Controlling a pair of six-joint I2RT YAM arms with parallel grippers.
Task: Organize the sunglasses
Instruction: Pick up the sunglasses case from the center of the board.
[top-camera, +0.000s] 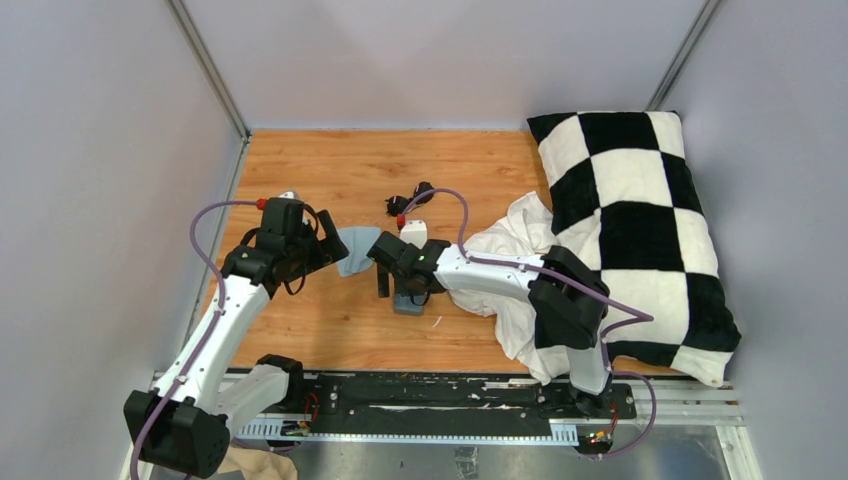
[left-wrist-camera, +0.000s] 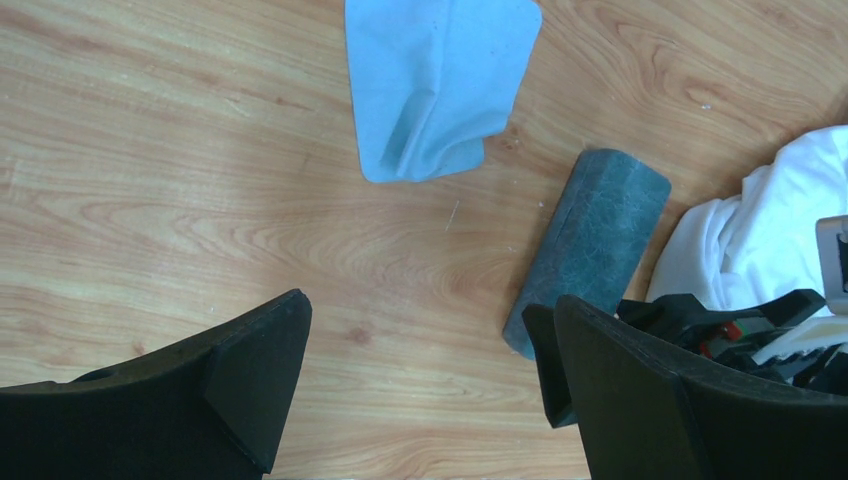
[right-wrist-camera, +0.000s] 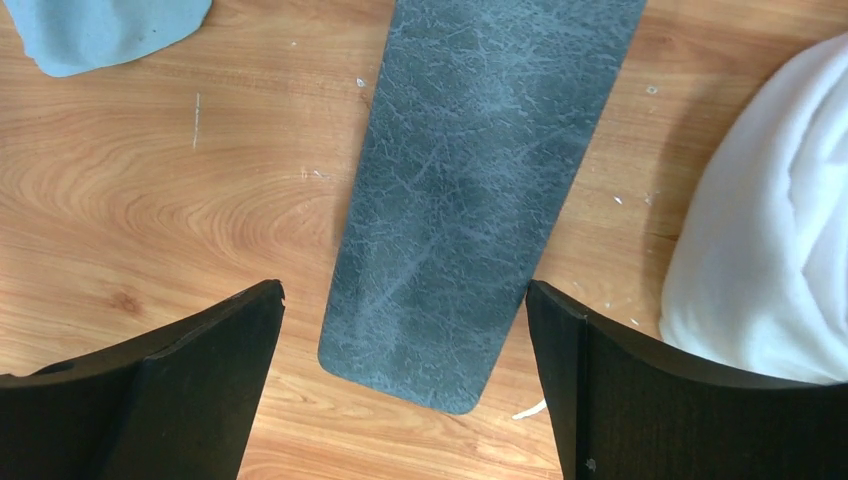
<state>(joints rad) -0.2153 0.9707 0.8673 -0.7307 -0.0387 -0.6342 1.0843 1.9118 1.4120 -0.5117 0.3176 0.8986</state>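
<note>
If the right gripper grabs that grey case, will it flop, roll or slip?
Probably stiff: the case keeps straight edges and a flat top, unlike the crumpled blue cloth nearby. Lying flat, it looks unlikely to roll. Its crackled, leathery surface should give the open right gripper fair grip, I'd guess.
</note>
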